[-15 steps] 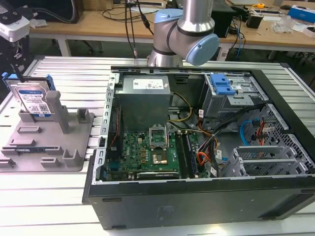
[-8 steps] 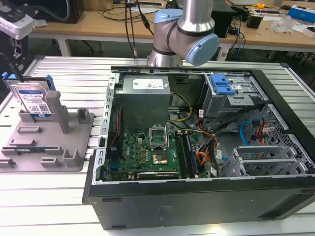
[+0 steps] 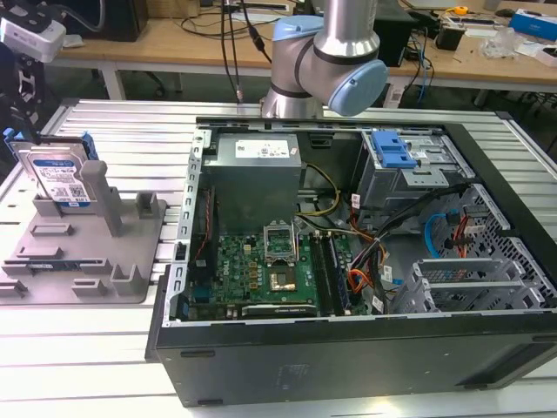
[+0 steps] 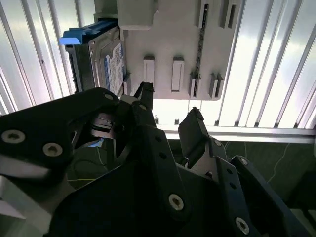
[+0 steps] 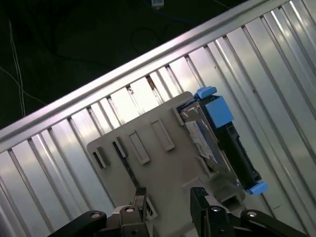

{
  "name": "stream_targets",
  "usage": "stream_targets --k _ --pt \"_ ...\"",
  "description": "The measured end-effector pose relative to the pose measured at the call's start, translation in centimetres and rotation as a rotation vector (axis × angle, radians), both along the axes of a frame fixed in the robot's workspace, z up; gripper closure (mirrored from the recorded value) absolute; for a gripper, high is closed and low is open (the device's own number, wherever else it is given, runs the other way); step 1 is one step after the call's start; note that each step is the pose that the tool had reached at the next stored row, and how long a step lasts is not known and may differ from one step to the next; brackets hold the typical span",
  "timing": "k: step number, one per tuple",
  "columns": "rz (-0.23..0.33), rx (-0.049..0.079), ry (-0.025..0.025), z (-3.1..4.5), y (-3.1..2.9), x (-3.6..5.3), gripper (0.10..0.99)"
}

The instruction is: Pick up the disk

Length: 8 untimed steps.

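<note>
Cataloguing one flat rectangular silver disk [image 3: 61, 178] with a white-and-blue printed label and blue plastic side rails, standing on edge in a slot of a grey plastic fixture [image 3: 87, 252] with upright posts, at the fixture's corner towards the exterior view's left. Noting the same disk [image 4: 106, 61] [image 5: 202, 143] in both wrist views, upright against a post of the fixture [image 4: 173, 34] [image 5: 148, 168], one blue rail uppermost, untouched and not yet lifted. Recording the fixture lying flat on a ribbed silver metal counter [image 3: 113, 131] [image 4: 276, 59] [image 5: 276, 74], just beside an open black metal computer case [image 3: 348, 366] taking up the exterior view's middle and right. Listing inside the case: a green circuit board [image 3: 261, 270], a grey metal power supply box [image 3: 257, 165], a blue plastic drive-bay bracket [image 3: 392, 148], and loose bundles of coloured cables [image 3: 359, 280]. Entering the black two-fingered gripper [image 4: 170, 111] [image 5: 169, 200] in both wrist views, hanging above the fixture's edge near the counter's rim, apart from the disk. Marking its dark fingers [image 4: 195, 128] as spread, with a clear gap and nothing between them. Registering the silver-and-pale-blue jointed robot arm [image 3: 331, 52] rising behind the case at the far side of the counter.
</note>
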State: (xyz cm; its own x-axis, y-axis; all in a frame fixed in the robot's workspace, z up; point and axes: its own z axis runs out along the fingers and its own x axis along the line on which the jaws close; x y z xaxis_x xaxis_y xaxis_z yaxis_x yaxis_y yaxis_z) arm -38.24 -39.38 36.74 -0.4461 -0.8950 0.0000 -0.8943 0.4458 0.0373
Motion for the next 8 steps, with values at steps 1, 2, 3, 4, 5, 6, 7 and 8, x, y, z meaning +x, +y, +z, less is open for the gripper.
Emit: stream_targets --k 1,2,3,4,5,6,7,8 --pt "0.017 0.0 0.0 -0.01 0.0 0.0 0.604" --pt "0.041 0.0 -0.0001 -0.03 0.0 0.0 0.604" --pt "0.06 0.0 -0.0001 -0.04 0.0 0.0 0.604" --pt "0.085 0.0 -0.0001 -0.05 0.0 0.0 0.604" --pt "0.101 0.0 -0.0001 -0.07 0.0 0.0 0.604" --pt "0.12 0.0 -0.0001 -0.08 0.0 0.0 0.604" --pt "0.139 0.0 -0.0001 -0.09 0.0 0.0 0.604" --pt "0.158 0.0 -0.0001 -0.11 0.0 0.0 0.604"
